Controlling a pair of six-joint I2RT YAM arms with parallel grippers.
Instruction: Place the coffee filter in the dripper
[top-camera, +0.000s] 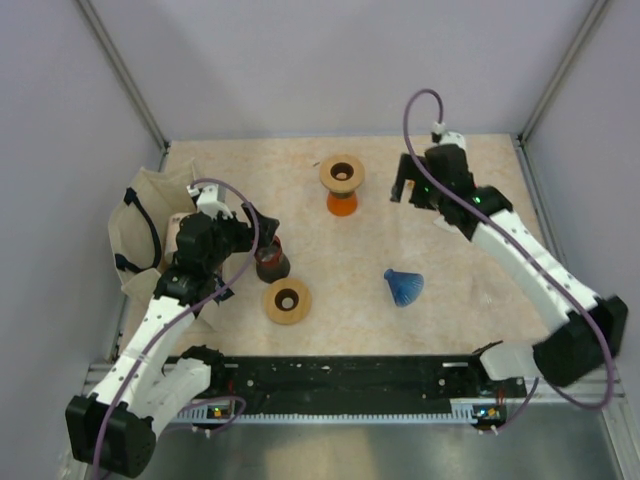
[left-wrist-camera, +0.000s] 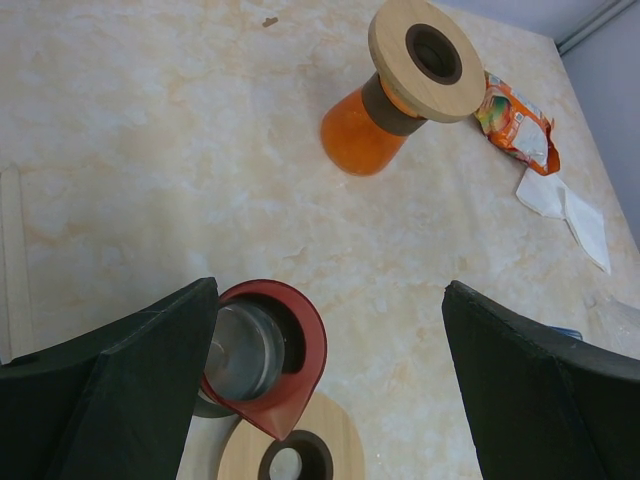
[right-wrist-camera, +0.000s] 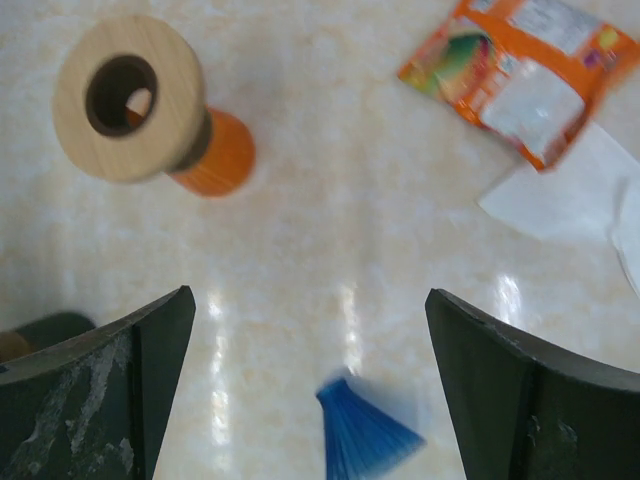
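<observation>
— What is lying on the pale marbled worktop (top-camera: 460, 230) between the grey walls?

— The blue pleated filter (top-camera: 404, 286) is lying flat towards the near side, between the two arms. The orange dripper (top-camera: 342, 185) with its wooden collar is standing upright farther back, well apart from the filter.

— And where is the filter sitting relative to the right pincer (right-wrist-camera: 310, 295)?

— That pincer is hanging above the far side, just beside the orange dripper, with its jaws standing wide apart and gripping nothing. In the right wrist view the filter is showing low down between the two fingers, resting on the worktop and touching neither.

— Is the left pincer (left-wrist-camera: 330, 290) doing anything?

— It is hovering with its jaws spread too, and nothing is being held. A red cup (left-wrist-camera: 265, 350) with a metal inside is sitting right by its left finger, and a wooden ring (top-camera: 286, 300) is lying just beside that cup.

— Anything else showing?

— An orange snack packet (right-wrist-camera: 530, 70) and a white paper (right-wrist-camera: 560, 195) are lying together towards the right side, and a cloth bag (top-camera: 140, 230) is slumping at the left edge.
</observation>
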